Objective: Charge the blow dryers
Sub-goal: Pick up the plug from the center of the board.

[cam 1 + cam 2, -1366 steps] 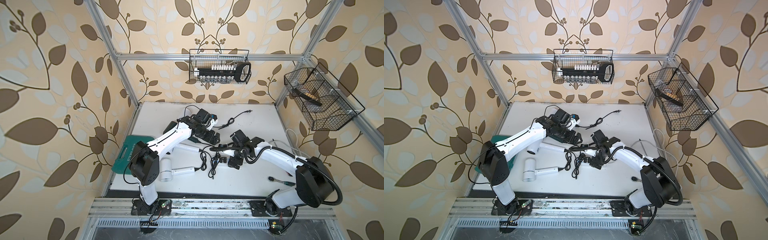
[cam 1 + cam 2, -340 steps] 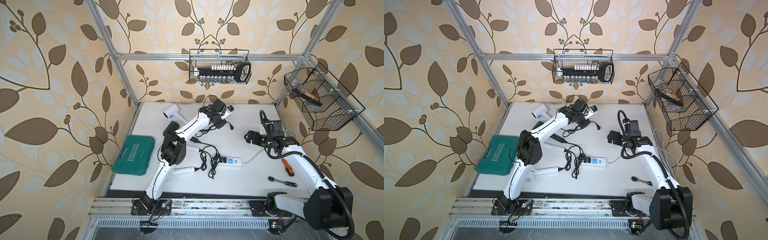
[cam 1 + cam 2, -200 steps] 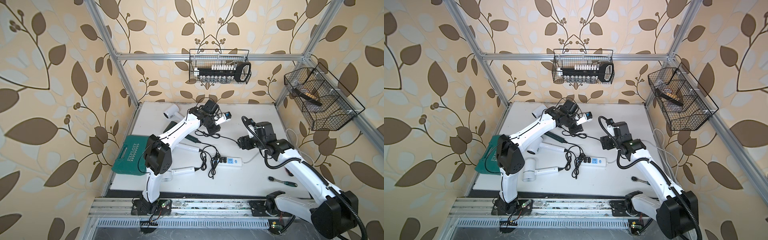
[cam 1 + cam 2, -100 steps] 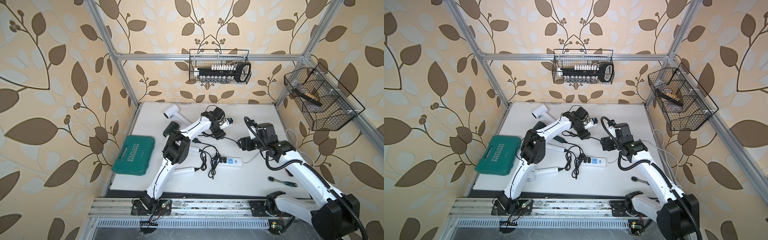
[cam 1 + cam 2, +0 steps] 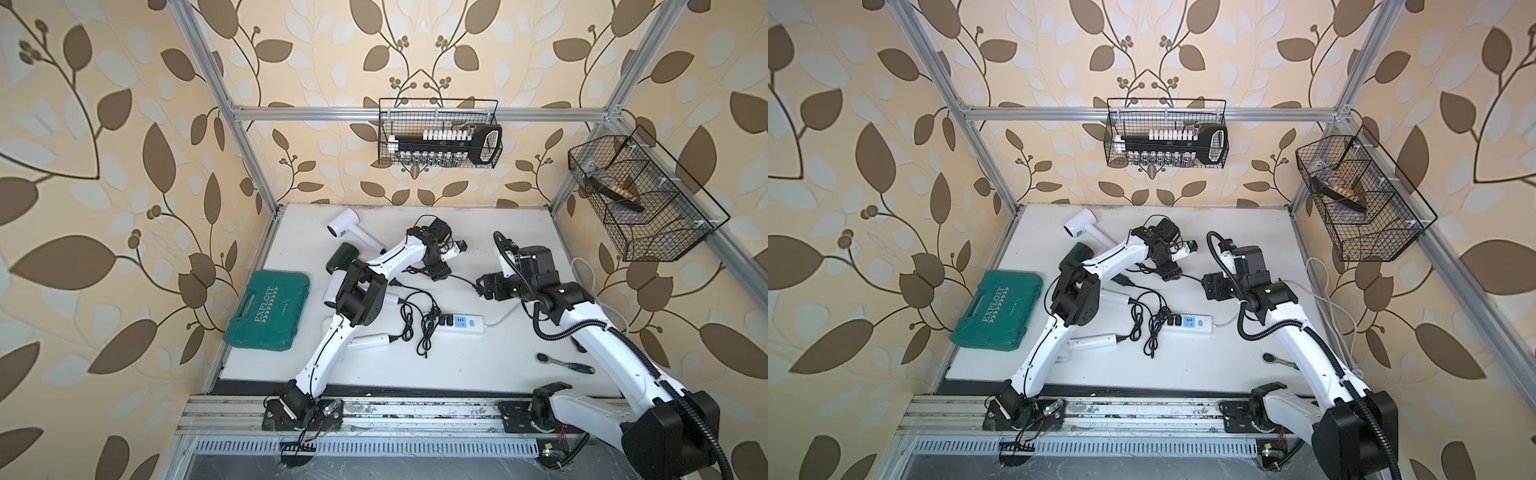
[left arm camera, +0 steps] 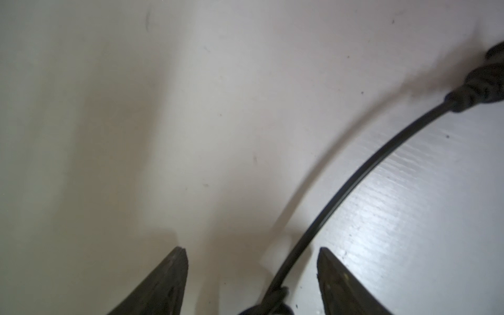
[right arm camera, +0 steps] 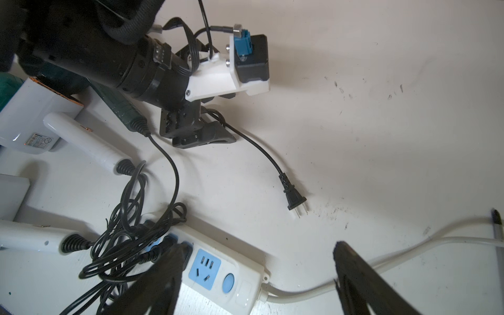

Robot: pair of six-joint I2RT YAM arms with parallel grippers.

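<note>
A white power strip lies flat, with black plugs in the sockets at one end and one blue socket empty. The blow dryers lie beyond its plugged end, their cords tangled beside it. One loose plug rests near the strip, on the side facing the left gripper. That claw is spread wide, and the loose cord runs through its gap, not pinched. The right gripper, also spread, hovers over the empty socket. It is probably best to take the plug by its body — not the cord — and square the prongs to the slots. Only the right wrist view shows the prongs; both top views show parts of all four dryers.
</note>
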